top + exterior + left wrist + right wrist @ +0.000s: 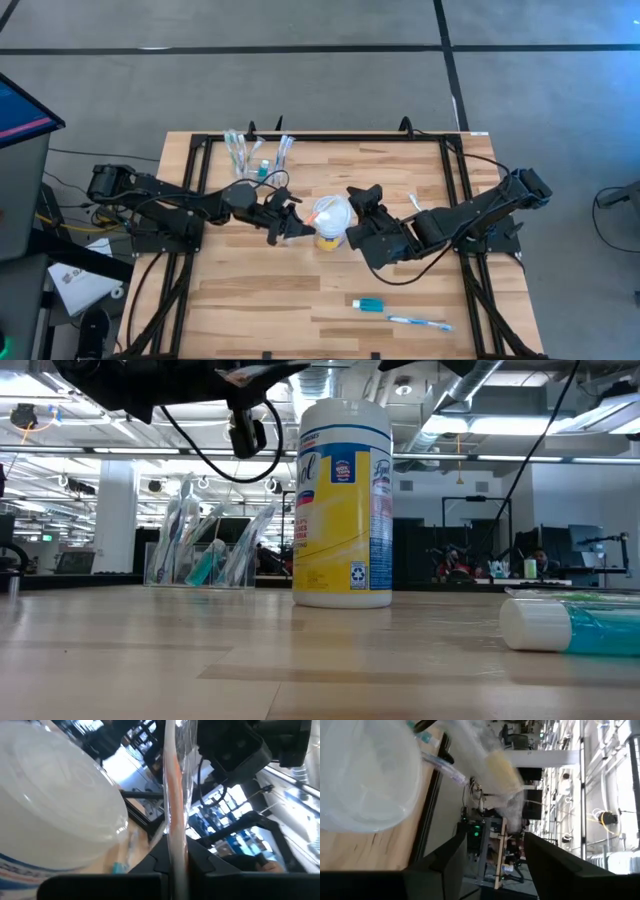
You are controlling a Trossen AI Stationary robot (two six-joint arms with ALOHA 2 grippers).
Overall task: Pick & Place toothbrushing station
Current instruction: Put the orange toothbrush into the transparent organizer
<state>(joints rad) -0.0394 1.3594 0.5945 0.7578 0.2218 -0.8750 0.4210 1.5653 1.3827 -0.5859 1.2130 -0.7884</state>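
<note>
Seen from above, a wooden worktop [260,290] carries a white-lidded tub [331,222] at centre. The left tool [284,226], at the tub's 9 o'clock, is closed on a thin wrapped stick [174,820], orange inside clear plastic, seen best in the left wrist view. The right tool [362,197], at the tub's 2 o'clock, stands open. The station [258,155] sits at the far edge, at 11 o'clock from the left tool, well apart. The low view best shows the tub's yellow label. A tube [369,303] and toothbrush [420,322] lie near the front edge.
</note>
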